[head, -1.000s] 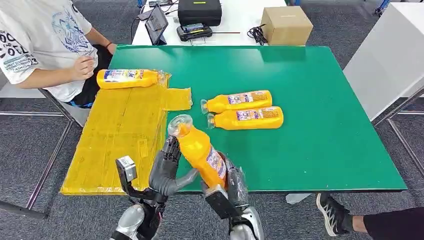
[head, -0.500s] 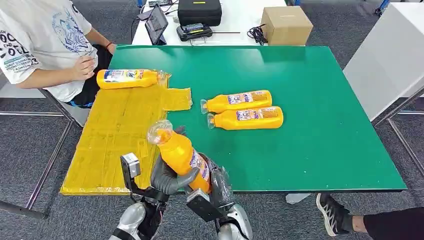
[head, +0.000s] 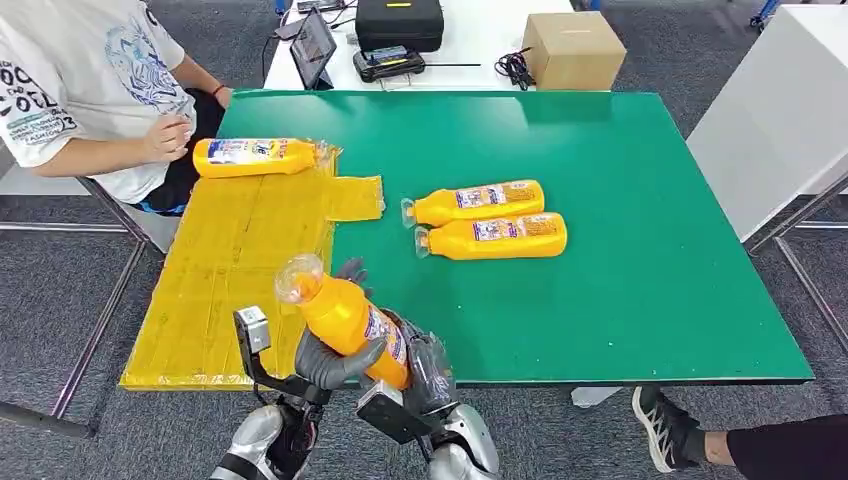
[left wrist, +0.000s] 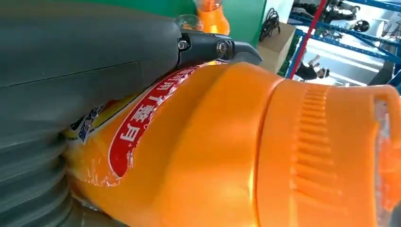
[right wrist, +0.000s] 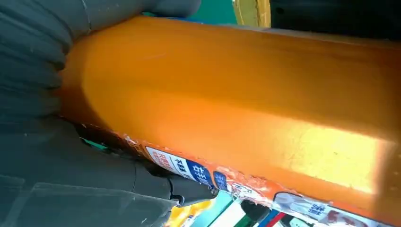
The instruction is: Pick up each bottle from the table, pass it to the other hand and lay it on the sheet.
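since a second ago the held bottle (head: 345,318) has drifted toward the lower left of the frame, off the green table (head: 620,300) edge and out over the corner of the yellow sheet (head: 230,270), and the right arm has slid left with it.

right now it sits low and left of centre, tilted, clear cap pointing up-left. the left hand (head: 330,355) wraps its middle, thumb across the front and fingers curled behind; in the left wrist view the fingers (left wrist: 94,61) press tight on the label. the right hand (head: 425,365) is closed on the base end, and in the right wrist view its fingers (right wrist: 71,179) lie against the body (right wrist: 236,109). so both hands grip it: this looks like mid-handover.

to do it well, i'd say the left should be firmly set before the right lets go, then the right should open wide and back straight off the base.

one bottle (head: 255,157) already lies at the sheet's top edge, upper left; two more (head: 475,202) (head: 495,236) wait at centre.
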Robot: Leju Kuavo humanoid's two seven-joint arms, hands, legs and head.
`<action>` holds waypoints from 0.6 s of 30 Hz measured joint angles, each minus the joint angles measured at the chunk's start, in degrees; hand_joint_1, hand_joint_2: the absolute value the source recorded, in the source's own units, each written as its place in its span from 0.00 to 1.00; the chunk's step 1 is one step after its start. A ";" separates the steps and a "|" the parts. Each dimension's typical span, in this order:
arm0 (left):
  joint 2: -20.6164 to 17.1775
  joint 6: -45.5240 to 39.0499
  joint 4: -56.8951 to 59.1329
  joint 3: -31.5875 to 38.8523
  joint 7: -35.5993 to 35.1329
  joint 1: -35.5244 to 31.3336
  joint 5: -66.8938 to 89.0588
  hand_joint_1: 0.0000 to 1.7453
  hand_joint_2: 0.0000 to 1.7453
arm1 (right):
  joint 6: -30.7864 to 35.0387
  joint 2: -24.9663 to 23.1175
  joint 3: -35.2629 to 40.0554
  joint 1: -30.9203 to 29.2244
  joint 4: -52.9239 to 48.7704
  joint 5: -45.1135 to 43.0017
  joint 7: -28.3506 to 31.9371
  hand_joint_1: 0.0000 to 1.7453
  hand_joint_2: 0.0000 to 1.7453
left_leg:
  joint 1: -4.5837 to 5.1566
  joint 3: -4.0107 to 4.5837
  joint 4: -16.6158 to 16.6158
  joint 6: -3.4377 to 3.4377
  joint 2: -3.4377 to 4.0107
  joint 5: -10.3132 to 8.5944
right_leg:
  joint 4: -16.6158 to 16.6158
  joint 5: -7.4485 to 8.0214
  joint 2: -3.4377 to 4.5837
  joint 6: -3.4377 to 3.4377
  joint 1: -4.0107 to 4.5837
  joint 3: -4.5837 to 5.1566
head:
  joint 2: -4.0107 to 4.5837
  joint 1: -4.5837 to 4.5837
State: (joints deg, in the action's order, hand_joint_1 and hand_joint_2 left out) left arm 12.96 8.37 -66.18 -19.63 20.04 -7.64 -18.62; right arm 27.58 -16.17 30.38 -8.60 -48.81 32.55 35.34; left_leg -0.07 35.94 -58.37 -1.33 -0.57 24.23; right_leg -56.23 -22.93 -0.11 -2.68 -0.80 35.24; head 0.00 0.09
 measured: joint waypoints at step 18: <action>-0.76 4.22 0.59 3.15 2.14 1.20 -5.35 1.00 1.00 | -7.32 0.35 2.49 -4.95 6.54 -0.15 -0.74 1.00 1.00 | 0.00 -0.02 -0.01 0.01 0.06 0.00 | 0.01 0.00 0.05 0.00 0.00 0.04 | 0.00 0.00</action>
State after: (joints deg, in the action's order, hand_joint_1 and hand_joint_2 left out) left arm 12.20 12.59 -65.59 -16.48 22.19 -6.45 -23.98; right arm 20.26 -15.82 32.87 -13.55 -42.27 32.39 34.60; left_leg -0.07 35.92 -58.37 -1.32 -0.51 24.23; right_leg -56.22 -22.93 -0.06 -2.68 -0.80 35.29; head 0.00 0.09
